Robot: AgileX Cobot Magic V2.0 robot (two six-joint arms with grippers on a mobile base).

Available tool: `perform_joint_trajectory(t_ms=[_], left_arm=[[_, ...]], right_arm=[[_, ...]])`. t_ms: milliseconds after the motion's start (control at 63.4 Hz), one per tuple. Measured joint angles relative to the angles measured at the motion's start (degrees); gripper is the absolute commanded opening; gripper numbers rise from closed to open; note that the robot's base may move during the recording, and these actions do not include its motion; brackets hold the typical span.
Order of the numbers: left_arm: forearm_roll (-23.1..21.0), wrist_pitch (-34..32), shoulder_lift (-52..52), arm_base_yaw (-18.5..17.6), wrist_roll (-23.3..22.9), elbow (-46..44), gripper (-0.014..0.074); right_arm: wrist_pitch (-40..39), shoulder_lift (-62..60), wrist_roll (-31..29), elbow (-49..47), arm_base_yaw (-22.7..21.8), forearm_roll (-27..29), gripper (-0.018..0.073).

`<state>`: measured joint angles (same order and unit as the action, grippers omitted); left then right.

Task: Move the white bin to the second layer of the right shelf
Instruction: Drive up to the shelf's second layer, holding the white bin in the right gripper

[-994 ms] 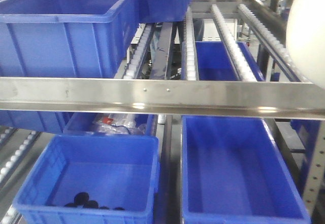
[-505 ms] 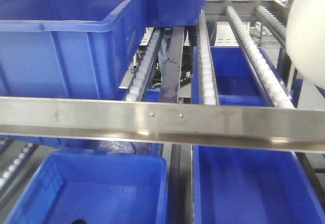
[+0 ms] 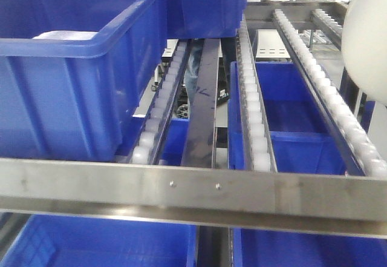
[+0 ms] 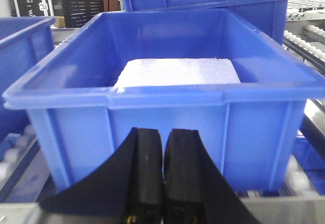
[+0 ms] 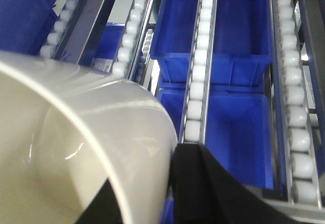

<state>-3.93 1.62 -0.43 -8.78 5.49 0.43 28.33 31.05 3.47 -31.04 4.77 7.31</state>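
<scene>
The white bin (image 3: 366,37) hangs at the right edge of the front view, above the right roller tracks. In the right wrist view the white bin (image 5: 76,148) fills the lower left. My right gripper (image 5: 147,196) is shut on its wall, one finger inside the rim and one finger (image 5: 198,183) outside. The shelf level has sloping white roller tracks (image 3: 251,103) and a flat steel front rail (image 3: 193,189) with screws; the tracks (image 5: 199,61) run under the bin. My left gripper (image 4: 163,176) is shut and empty, just in front of a blue crate (image 4: 162,107).
A large blue crate (image 3: 72,79) sits on the left of this shelf level and holds a white foam slab (image 4: 177,71). Another blue crate (image 3: 205,3) stands behind it. Blue crates (image 3: 290,115) lie on the level below, seen through the tracks (image 5: 223,36).
The view has risen and closed in on the shelf: the front rail has dropped lower in the frame and the roller tracks look nearer. The white bin stays at the right edge.
</scene>
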Motion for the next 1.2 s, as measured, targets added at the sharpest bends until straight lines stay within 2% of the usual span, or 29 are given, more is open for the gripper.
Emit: perform_joint_trajectory(t_ms=[1199], left_arm=[[0.0,0.0,0.0,0.0,0.0,0.0,0.0085]], right_arm=[[0.0,0.0,0.0,0.0,0.0,0.0,0.0056]])
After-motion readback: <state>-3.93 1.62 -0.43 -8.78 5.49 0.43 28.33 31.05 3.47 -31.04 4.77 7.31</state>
